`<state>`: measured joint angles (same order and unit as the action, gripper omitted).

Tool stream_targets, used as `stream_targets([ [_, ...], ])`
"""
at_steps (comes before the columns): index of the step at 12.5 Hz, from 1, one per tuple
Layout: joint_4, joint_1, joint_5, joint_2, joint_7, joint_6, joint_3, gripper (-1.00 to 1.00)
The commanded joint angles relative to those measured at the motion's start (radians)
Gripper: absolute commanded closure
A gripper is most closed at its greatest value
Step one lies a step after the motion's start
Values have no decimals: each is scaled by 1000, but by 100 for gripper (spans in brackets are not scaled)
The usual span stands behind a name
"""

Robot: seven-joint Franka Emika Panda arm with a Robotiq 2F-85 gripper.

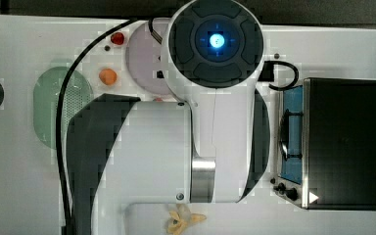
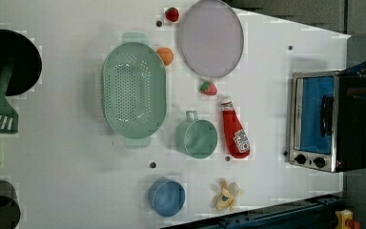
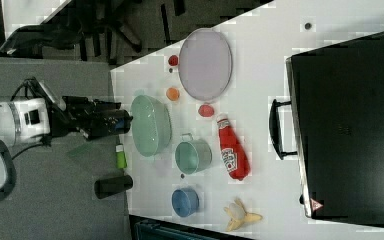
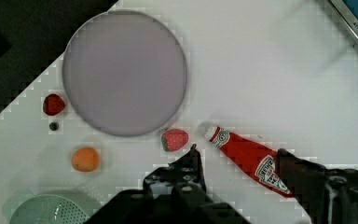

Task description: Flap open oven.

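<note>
Nothing was done yet — the oven (image 2: 329, 121) stood at the right edge of the left view, its blue glass door (image 2: 314, 114) shut and facing that frame's left, long axis running top to bottom. The gripper (image 4: 240, 161) hung over the ketchup bottle (image 4: 249, 158), fingers spread and empty — the whole approach remained.

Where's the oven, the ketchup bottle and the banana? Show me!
oven (image 2: 317, 119): left view, on the blue glass door.
ketchup bottle (image 2: 235, 131): left view, on the red body.
banana (image 2: 227, 195): left view, on the peeled yellow skin.
</note>
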<state>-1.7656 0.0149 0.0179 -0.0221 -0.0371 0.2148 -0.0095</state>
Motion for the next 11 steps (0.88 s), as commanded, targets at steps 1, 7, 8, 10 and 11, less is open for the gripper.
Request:
stream_targets([
  [1, -235, -40, -24, -321, 125, -113, -27, -59],
  [7, -235, -40, -24, -321, 125, -113, -27, -90],
  [8, -235, -40, -24, -320, 125, -113, -27, -65],
  [10, -237, -40, -24, -320, 125, -113, -28, -15],
  [11, -243, -40, -25, -320, 124, -113, -29, 9],
])
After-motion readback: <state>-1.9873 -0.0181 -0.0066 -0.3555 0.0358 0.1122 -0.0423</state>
